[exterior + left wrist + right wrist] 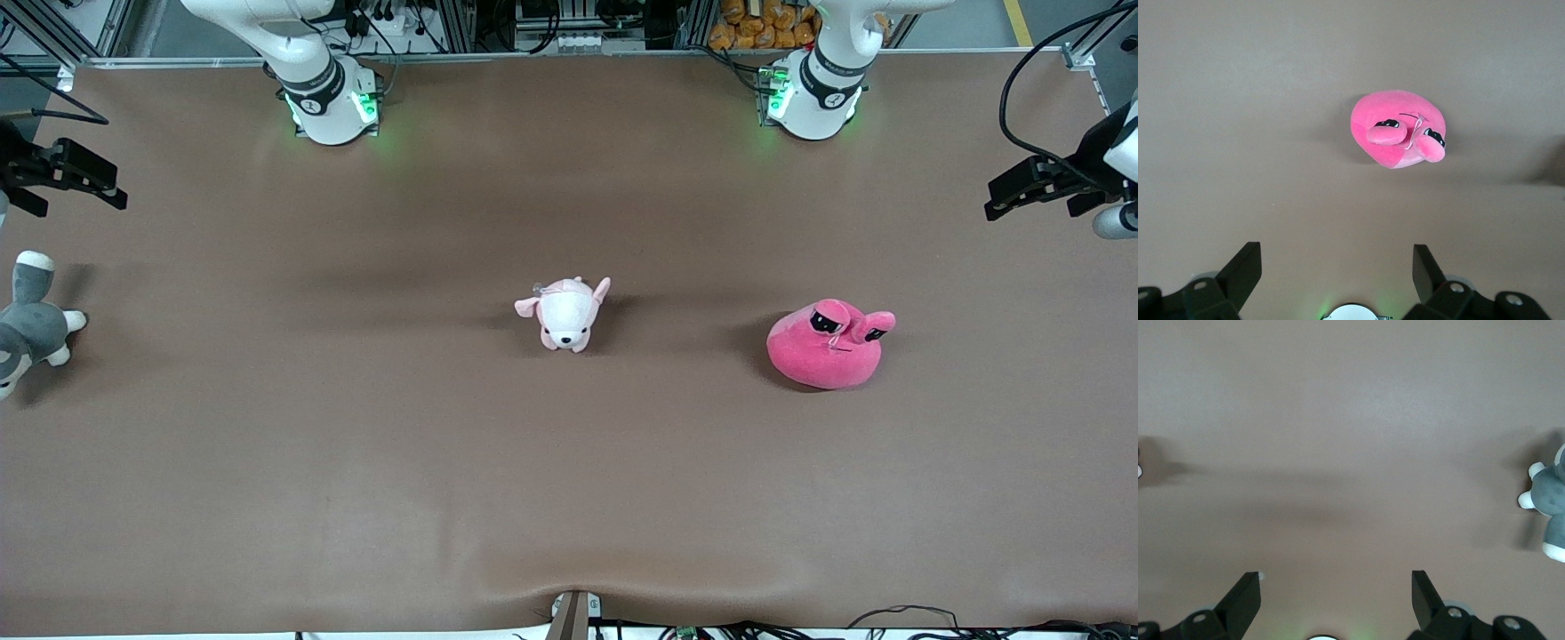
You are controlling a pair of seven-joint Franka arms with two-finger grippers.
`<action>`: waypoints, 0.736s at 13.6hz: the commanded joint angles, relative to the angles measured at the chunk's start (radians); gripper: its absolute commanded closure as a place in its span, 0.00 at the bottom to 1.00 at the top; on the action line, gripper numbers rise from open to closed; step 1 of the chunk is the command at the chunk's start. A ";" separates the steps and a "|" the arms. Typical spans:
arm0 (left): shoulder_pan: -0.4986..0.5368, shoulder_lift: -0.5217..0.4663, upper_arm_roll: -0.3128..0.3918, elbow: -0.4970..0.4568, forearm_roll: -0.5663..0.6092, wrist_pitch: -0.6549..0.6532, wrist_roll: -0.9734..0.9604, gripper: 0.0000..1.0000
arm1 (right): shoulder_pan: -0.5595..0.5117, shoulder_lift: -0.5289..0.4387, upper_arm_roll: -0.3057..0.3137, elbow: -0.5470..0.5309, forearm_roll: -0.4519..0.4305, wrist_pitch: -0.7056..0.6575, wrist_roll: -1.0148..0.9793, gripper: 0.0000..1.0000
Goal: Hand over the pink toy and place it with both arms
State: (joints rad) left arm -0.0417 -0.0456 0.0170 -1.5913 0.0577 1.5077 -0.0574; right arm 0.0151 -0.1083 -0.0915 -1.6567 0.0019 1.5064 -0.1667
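The pink toy (831, 342) is a round hot-pink plush with two eye stalks. It lies on the brown table toward the left arm's end and also shows in the left wrist view (1398, 127). My left gripper (996, 203) hangs open and empty above the table edge at the left arm's end, well apart from the toy; its open fingers frame the toy in its wrist view (1337, 257). My right gripper (89, 188) is open and empty at the right arm's end, over bare table (1337, 580).
A small pale pink-and-white dog plush (566, 313) sits mid-table. A grey-and-white plush animal (31, 324) lies at the right arm's end, below the right gripper, and also shows in the right wrist view (1551, 507). The arm bases (333, 107) (813, 98) stand along the table's back edge.
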 commanded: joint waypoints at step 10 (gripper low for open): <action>-0.006 0.006 -0.019 0.027 0.027 -0.024 0.013 0.00 | 0.014 -0.004 0.004 0.000 0.012 -0.025 -0.005 0.00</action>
State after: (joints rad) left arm -0.0493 -0.0456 0.0038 -1.5894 0.0732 1.5070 -0.0574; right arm 0.0221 -0.1081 -0.0882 -1.6580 0.0039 1.4869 -0.1668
